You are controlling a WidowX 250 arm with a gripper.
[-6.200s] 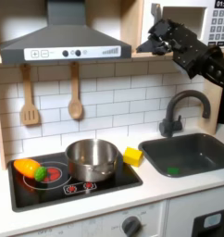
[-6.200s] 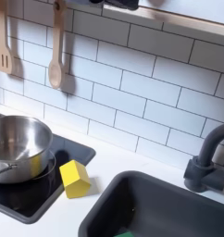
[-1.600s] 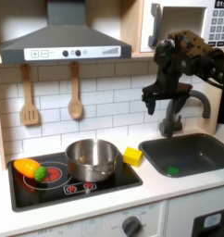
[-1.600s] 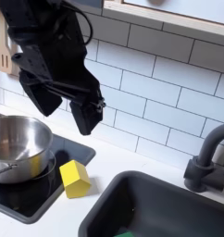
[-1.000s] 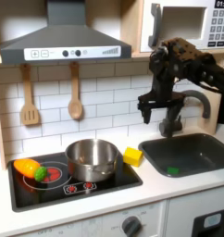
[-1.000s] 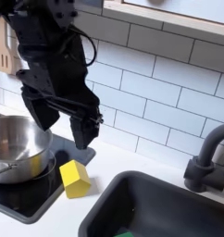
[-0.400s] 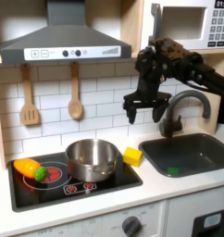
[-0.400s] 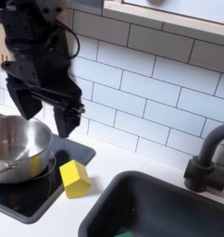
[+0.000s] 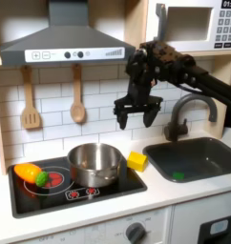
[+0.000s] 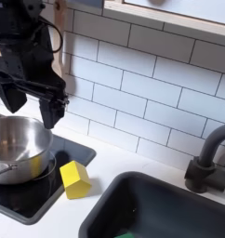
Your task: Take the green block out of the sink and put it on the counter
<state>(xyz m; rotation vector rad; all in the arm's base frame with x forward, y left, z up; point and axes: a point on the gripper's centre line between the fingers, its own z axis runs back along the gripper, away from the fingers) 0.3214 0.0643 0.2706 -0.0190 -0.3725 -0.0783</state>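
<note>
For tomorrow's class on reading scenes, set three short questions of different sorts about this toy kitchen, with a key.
1. True or false: the green block lies in the sink.
2. What does the tool hang above? A) the pot B) the tap C) the carrot
3. Fill in: the yellow block rests on the ____.

Key: 1 true; 2 A; 3 counter.

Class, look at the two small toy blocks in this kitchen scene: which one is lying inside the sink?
The green block. It lies on the floor of the dark grey sink, while the yellow block sits on the counter between the pot and the sink.
</note>
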